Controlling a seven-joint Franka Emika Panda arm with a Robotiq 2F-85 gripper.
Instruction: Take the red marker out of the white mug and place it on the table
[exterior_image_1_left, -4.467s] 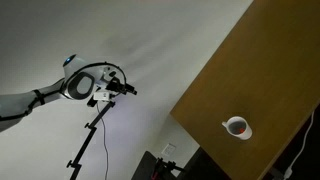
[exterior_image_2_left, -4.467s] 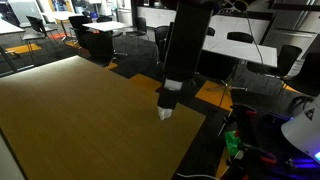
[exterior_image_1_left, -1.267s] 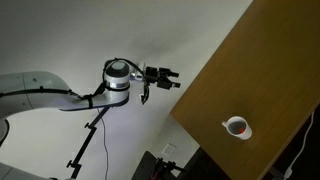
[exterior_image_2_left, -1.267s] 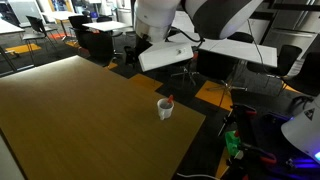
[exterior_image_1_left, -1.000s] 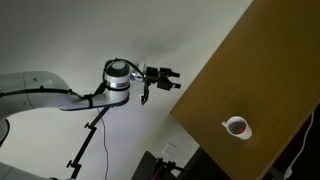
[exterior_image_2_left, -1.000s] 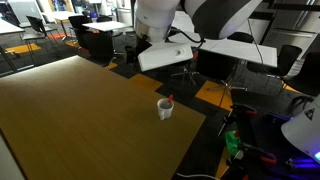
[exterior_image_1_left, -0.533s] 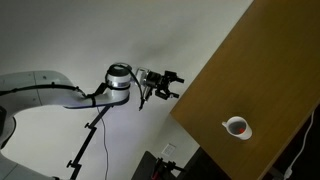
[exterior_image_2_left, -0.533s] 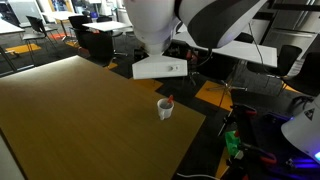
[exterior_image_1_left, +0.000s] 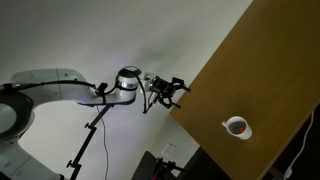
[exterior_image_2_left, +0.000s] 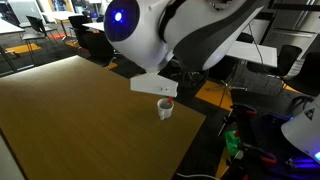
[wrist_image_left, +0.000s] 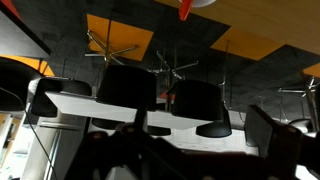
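Note:
The white mug (exterior_image_1_left: 238, 128) stands upright on the brown wooden table (exterior_image_1_left: 250, 70) near its edge. It also shows in the other exterior view (exterior_image_2_left: 165, 110) and at the top edge of the wrist view (wrist_image_left: 203, 3). The red marker (wrist_image_left: 185, 10) sticks out of the mug; it shows as a red spot inside the mug (exterior_image_1_left: 237, 125). My gripper (exterior_image_1_left: 177, 89) hangs in the air just off the table's edge, apart from the mug, open and empty. Its dark fingers (wrist_image_left: 155, 140) frame the bottom of the wrist view, which is upside down.
The white arm (exterior_image_2_left: 190, 35) fills the upper part of an exterior view, above the mug. Office chairs and tables (exterior_image_2_left: 250, 45) stand beyond the table. A black tripod (exterior_image_1_left: 85, 145) stands below the arm. Cables and gear (exterior_image_2_left: 270, 150) lie off the table's near corner.
The arm has swung toward the table. The gripper has come from well away to just off the table's edge. The mug and marker have not moved.

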